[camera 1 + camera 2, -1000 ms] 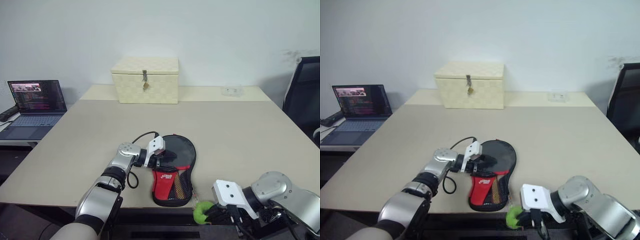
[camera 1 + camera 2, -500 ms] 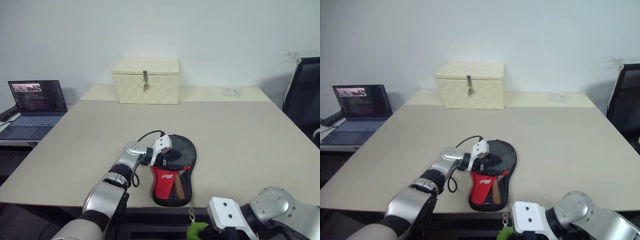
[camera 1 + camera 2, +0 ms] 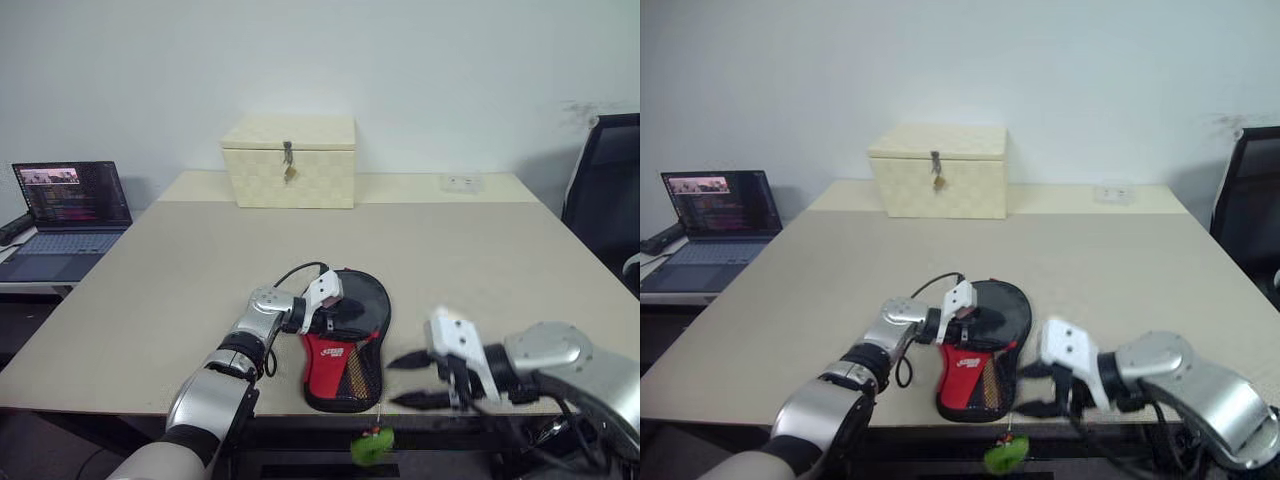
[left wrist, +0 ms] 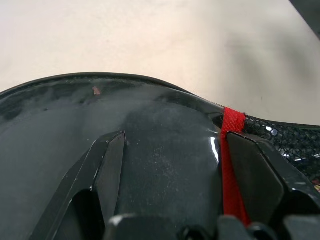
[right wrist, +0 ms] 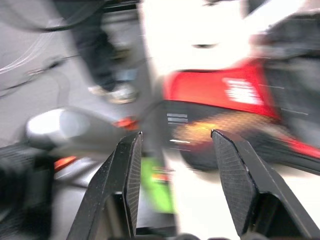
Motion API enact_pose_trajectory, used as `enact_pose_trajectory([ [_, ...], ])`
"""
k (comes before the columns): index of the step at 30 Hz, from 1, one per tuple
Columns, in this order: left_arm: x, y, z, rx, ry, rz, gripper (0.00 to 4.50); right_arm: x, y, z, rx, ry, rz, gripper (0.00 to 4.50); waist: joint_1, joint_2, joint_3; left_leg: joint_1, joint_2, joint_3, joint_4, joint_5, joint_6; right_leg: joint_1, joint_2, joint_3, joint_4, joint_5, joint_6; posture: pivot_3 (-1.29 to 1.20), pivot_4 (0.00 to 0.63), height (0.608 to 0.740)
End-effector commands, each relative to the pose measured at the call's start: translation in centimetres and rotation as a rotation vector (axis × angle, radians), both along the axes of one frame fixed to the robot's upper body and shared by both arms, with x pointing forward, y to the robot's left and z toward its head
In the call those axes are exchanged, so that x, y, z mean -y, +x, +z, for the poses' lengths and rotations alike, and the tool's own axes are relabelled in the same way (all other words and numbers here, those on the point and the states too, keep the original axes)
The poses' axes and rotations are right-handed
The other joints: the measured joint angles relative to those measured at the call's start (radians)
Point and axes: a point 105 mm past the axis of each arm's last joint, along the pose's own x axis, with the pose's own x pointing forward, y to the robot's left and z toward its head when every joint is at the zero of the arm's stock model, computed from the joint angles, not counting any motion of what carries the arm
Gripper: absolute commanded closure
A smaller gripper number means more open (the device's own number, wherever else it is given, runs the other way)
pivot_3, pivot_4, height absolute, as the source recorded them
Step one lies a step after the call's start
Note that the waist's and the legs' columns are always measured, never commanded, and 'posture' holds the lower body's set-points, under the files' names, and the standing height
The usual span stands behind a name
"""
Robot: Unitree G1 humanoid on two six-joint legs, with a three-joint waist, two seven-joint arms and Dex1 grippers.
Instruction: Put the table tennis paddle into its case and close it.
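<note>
Left eye view: left gripper (image 3: 335,320), fingers apart, pins the case (image 3: 346,340); right gripper (image 3: 412,380) gapes empty beside its red end, so zipping looks done — retract next.

The left claw (image 4: 170,165) is reaching over the case (image 4: 150,125), its two black fingers (image 4: 107,170) standing apart against the glossy black rounded part. A red seam strip (image 4: 231,150) is running beside one finger, with black mesh (image 4: 285,137) past it. The beige bench (image 4: 150,40) is lying beyond.
</note>
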Motion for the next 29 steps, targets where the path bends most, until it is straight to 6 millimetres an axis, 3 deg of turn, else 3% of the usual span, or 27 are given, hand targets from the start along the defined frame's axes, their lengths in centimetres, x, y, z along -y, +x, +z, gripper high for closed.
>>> enact_pose_trajectory([
  [1,-1.5,0.0,2.1,0.043,-0.081,0.004,1.02,1.4,4.4,1.5,0.163,0.108,-0.134,2.18,-0.006,0.0,0.0,0.0,0.0,0.001,0.0,0.0,0.0,-0.001,0.0,0.001,0.001,0.0,0.0,0.0,0.15,0.74],
  [7,-4.8,-0.2,6.9,0.109,-0.189,0.089,1.02,2.6,9.1,1.1,0.145,0.213,-0.251,2.18,-0.012,0.0,0.002,-0.001,0.001,0.002,0.0,0.0,0.0,-0.004,0.001,0.002,0.004,0.002,-0.005,0.0,0.15,0.74],
  [9,-6.8,-1.0,9.2,0.125,-0.255,0.159,1.02,2.7,10.7,1.1,0.149,0.238,-0.28,2.18,-0.014,0.0,0.002,-0.001,0.001,0.002,-0.001,0.0,0.0,-0.004,0.0,0.002,0.004,0.002,-0.005,0.0,0.15,0.74],
  [11,-7.8,-1.9,10.2,0.127,-0.285,0.214,1.02,3.0,11.9,1.2,0.162,0.252,-0.304,2.18,-0.021,0.0,0.003,0.0,0.003,0.001,-0.001,0.0,0.0,-0.004,0.0,0.003,0.004,0.002,-0.005,0.0,0.15,0.74],
  [17,-10.9,-5.1,9.4,0.116,-0.27,0.393,1.02,6.5,13.6,1.0,0.2,0.214,-0.374,2.18,-0.016,0.0,0.003,0.0,0.008,0.002,-0.001,0.0,0.0,-0.003,0.0,0.004,0.004,0.002,-0.006,0.0,0.15,0.74],
  [23,-12.0,-5.0,9.8,0.139,-0.275,0.483,1.02,10.3,14.5,1.8,0.262,0.197,-0.481,2.18,-0.003,0.0,0.004,0.001,0.01,0.003,0.0,0.0,0.0,-0.002,0.001,0.003,0.004,0.002,-0.006,0.0,0.15,0.74],
  [26,-12.7,-4.9,8.9,0.144,-0.268,0.533,1.02,10.6,13.8,1.1,0.242,0.187,-0.497,2.18,-0.003,0.0,0.004,0.003,0.01,0.005,-0.002,0.0,0.0,-0.002,0.001,0.004,0.004,0.002,-0.007,0.0,0.15,0.74],
  [29,-12.6,-4.6,9.3,0.16,-0.295,0.563,1.02,10.5,13.8,1.2,0.247,0.172,-0.494,2.18,-0.003,0.0,0.004,0.003,0.011,0.006,-0.002,0.0,0.0,-0.003,0.001,0.005,0.004,0.002,-0.008,0.0,0.15,0.74],
])
